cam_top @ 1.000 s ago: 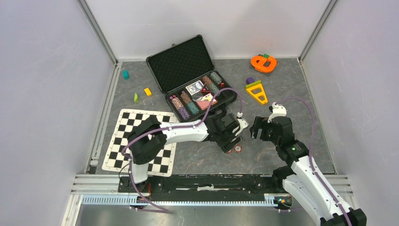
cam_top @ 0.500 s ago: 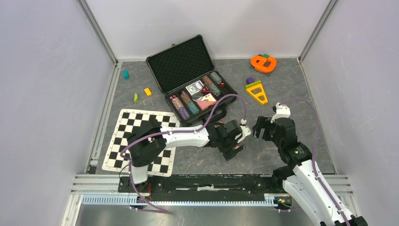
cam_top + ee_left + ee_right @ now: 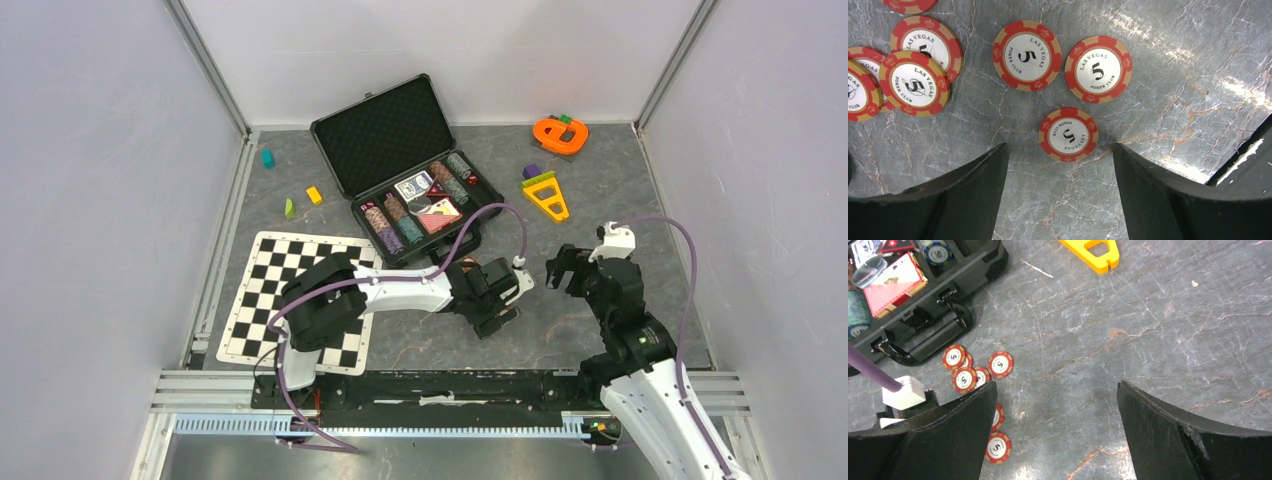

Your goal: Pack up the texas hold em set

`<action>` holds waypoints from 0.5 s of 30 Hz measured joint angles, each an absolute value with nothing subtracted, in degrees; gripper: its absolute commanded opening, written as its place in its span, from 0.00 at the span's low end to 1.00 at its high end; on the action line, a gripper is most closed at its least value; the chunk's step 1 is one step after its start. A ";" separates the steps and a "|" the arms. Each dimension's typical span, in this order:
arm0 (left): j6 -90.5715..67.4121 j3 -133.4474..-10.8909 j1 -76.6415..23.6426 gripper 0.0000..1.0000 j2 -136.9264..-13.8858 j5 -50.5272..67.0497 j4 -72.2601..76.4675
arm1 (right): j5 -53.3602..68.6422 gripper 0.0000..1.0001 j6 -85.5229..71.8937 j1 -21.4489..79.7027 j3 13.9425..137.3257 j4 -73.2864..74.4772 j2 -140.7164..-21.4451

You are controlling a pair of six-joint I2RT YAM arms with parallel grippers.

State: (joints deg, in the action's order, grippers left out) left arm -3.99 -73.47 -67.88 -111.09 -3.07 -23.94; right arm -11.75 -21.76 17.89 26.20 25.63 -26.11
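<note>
The black briefcase (image 3: 385, 135) lies open at the back, with coloured chip stacks, card decks and dice in its foam tray; its front wall and handle also show in the right wrist view (image 3: 930, 347). Several loose red-white poker chips lie on the grey table in front of it. In the left wrist view the nearest chip (image 3: 1068, 134) lies flat just ahead of my open, empty left gripper (image 3: 1059, 167), with others (image 3: 1027, 55) beyond. My left gripper (image 3: 503, 300) covers the chips in the top view. My right gripper (image 3: 1056, 392) is open and empty over bare table right of the chips (image 3: 1000, 364).
A black-white checkered mat (image 3: 262, 300) lies at the front left under the left arm. Yellow (image 3: 546, 196) and orange (image 3: 560, 133) toys lie at the back right; the yellow one shows in the right wrist view (image 3: 1093, 250). Small coloured blocks (image 3: 314, 195) lie left of the case.
My left gripper has shifted slightly over the loose chips, hiding the one seen earlier in the top view. My right gripper has risen a little higher above the table.
</note>
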 measured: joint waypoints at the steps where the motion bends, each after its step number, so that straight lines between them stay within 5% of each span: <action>1: -3.99 -73.52 -67.88 0.76 -111.20 -3.14 -23.92 | -12.03 0.95 -21.80 17.89 26.39 25.74 -25.67; 8: -3.92 -75.75 -68.18 0.48 -112.79 -3.31 -24.16 | -14.02 0.95 -21.85 17.89 27.38 26.46 -23.90; 15: -3.95 -75.96 -68.25 0.39 -112.88 -3.55 -24.38 | -14.17 0.95 -21.87 17.89 27.38 27.07 -23.68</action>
State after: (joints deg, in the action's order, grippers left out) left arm -3.95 -75.96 -68.25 -112.88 -3.55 -24.38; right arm -14.17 -21.87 17.89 27.38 27.07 -23.68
